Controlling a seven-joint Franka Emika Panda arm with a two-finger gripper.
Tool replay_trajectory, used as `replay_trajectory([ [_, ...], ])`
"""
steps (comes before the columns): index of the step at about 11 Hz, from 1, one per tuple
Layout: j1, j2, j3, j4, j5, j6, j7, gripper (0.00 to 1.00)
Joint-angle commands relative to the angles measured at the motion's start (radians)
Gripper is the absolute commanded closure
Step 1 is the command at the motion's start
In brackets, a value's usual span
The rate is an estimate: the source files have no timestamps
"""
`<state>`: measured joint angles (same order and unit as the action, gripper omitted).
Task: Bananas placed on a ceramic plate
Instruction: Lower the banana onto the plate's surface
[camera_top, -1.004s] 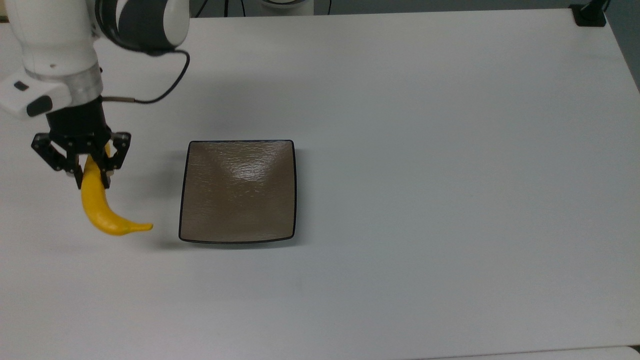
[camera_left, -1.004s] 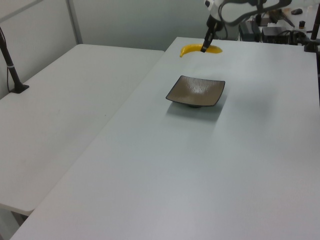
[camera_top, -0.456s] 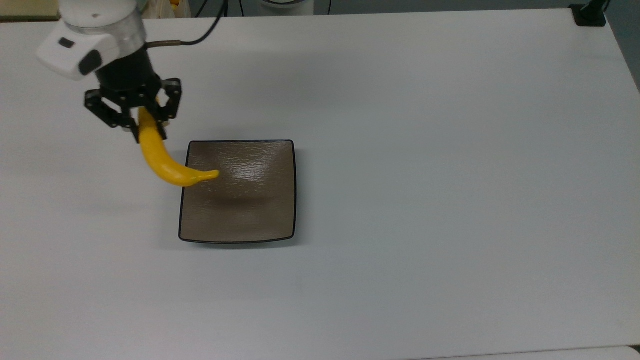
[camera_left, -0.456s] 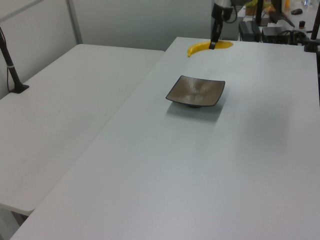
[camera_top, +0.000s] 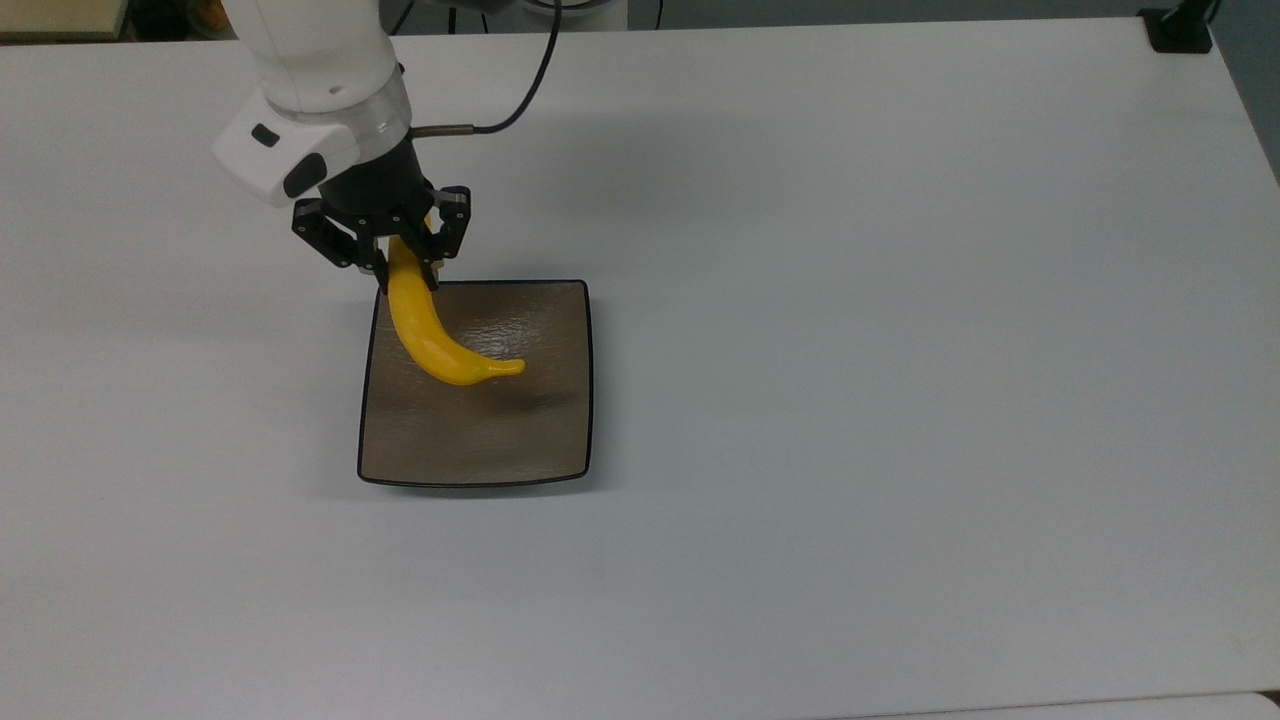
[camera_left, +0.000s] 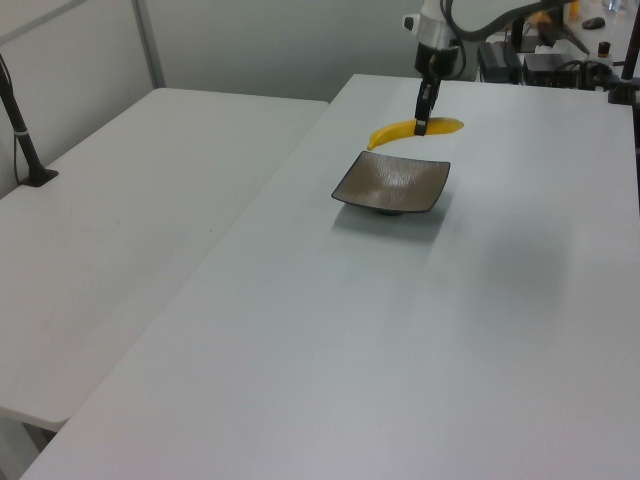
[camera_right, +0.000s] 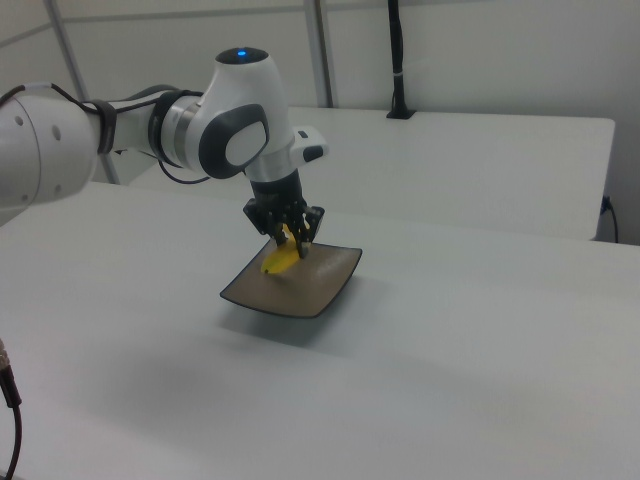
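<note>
My gripper is clamped on the banana around its middle, so the free end hangs over the ceramic plate. It seems raised clear of the plate, toward the top view's upper left, ready for lowering.

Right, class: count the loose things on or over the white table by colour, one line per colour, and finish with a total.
Yellow: 1, the banana, held in the tool over the plate.
Brown: 1, the square plate on the table.
Total: 2
</note>
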<state>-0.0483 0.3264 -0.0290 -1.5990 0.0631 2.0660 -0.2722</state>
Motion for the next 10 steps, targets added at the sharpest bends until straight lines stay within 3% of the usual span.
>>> replay_trajectory([
  [1,0.022,-0.033,-0.017,-0.106,0.047,0.104,0.059,1.0],
  [3,0.031,-0.023,-0.017,-0.174,0.057,0.254,0.112,1.0],
  [7,0.041,0.031,-0.016,-0.206,0.063,0.44,0.183,1.0],
  [10,0.053,0.059,-0.009,-0.205,0.064,0.447,0.18,1.0],
])
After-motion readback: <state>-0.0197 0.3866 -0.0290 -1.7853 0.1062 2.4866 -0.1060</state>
